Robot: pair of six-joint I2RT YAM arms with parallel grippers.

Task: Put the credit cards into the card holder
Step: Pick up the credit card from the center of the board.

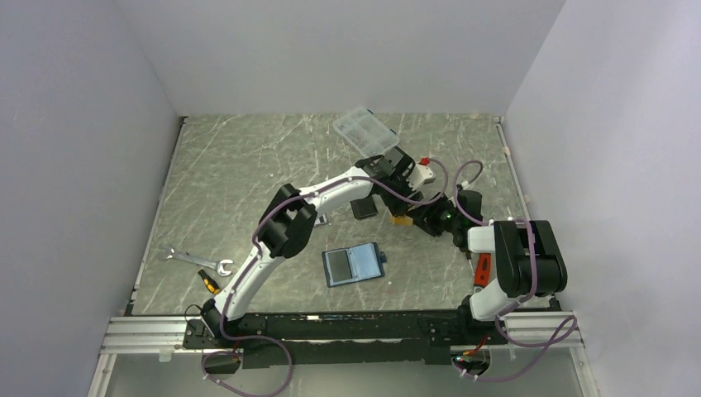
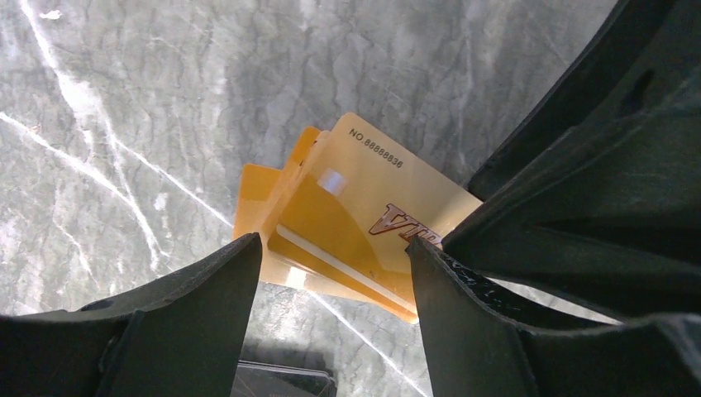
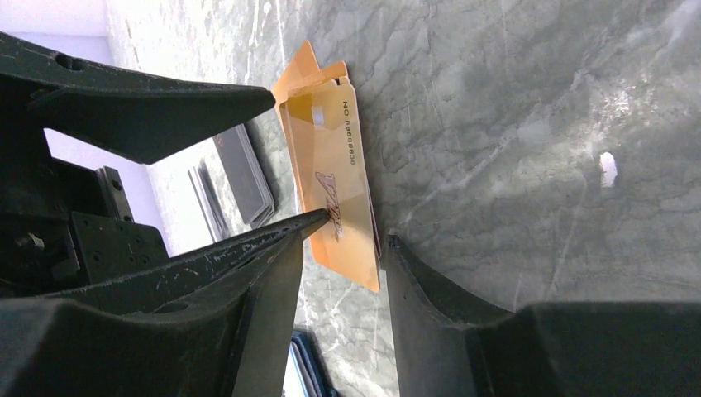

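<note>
Left tool (image 2: 335, 244) is open around the orange-gold credit cards (image 2: 355, 190) mid-handover; whether the right tool (image 3: 355, 230) grips cannot be told; carriage to the card holder (image 1: 354, 265) is needed.

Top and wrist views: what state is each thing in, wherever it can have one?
Holder: open, lying flat.
Gold cards: fanned, tilted.
Left end effector: partly open around their edges.
Right end effector: astride them, grip unclear.
Dark cards: lying loose, outside the holder.
Clear box: looks closed.
</note>
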